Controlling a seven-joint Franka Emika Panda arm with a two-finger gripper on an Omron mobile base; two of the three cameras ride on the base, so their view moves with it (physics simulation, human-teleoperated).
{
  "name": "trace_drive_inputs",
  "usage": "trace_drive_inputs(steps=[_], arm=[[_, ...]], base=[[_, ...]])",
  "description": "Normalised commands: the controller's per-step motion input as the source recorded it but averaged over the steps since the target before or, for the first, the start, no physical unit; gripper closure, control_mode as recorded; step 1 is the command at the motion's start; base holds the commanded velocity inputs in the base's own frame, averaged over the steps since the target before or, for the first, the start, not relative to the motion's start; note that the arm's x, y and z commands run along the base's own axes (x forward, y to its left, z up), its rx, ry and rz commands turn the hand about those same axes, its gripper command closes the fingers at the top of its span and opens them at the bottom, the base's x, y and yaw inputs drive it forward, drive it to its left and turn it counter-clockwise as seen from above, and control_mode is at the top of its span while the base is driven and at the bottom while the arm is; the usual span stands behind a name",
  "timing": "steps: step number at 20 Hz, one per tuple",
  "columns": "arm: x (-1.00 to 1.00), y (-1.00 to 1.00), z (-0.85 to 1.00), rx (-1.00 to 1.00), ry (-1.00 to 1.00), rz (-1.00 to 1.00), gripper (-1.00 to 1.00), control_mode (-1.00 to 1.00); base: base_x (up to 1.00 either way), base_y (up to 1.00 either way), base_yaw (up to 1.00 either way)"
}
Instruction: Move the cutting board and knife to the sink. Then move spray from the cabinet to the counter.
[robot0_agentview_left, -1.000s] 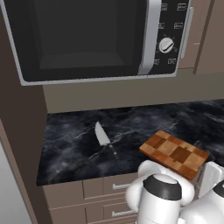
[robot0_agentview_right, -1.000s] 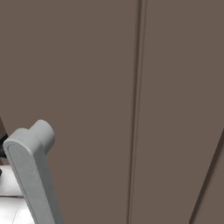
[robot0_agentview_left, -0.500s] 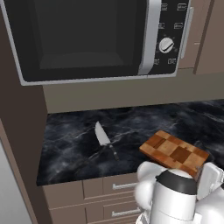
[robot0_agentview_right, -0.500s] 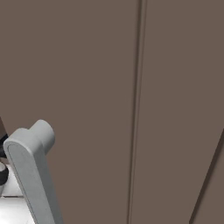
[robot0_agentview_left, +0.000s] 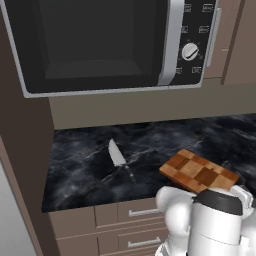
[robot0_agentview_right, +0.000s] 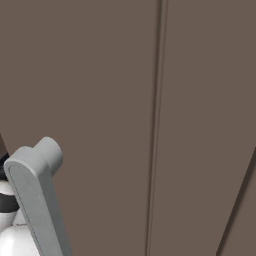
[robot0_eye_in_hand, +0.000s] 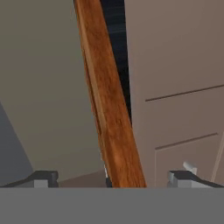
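hand view shows the gripper (robot0_eye_in_hand: 113, 178) with jaws spread wide, 1 tip on each side of the board (robot0_eye_in_hand: 109, 109), whose edge runs up between them, likely lined up to clamp it; nothing is pinched yet; left base view puts the board (robot0_agentview_left: 199, 171) at the counter (robot0_agentview_left: 85, 175) front edge, the knife (robot0_agentview_left: 119, 157) apart, nearer the middle.

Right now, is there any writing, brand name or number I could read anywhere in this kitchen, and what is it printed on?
No text can be read.
Microwave control panel: small pale marks beside the dial, too small and blurred to read.
Knife, cutting board, counter, drawers: no writing or labels.
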Motion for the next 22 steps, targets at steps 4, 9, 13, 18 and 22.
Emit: trace_drive_inputs(steps=[4,9,13,18,22], arm=[[0.13,-0.05,-0.18,0.00,-0.01,0.03,-1.00,-1.00],[0.14,-0.05,-0.19,0.00,-0.01,0.03,-1.00,-1.00],[0.10,-0.05,-0.12,0.00,-0.03,0.03,-1.00,-1.00],[0.03,-0.02,-0.01,0.01,-0.07,0.03,-1.00,-1.00],[0.00,0.00,0.00,0.01,-0.07,0.03,-1.00,-1.00]], base=[[0.00,0.00,0.00],[0.00,0.00,0.00],[0.00,0.00,0.00],[0.00,0.00,0.00],[0.00,0.00,0.00]])
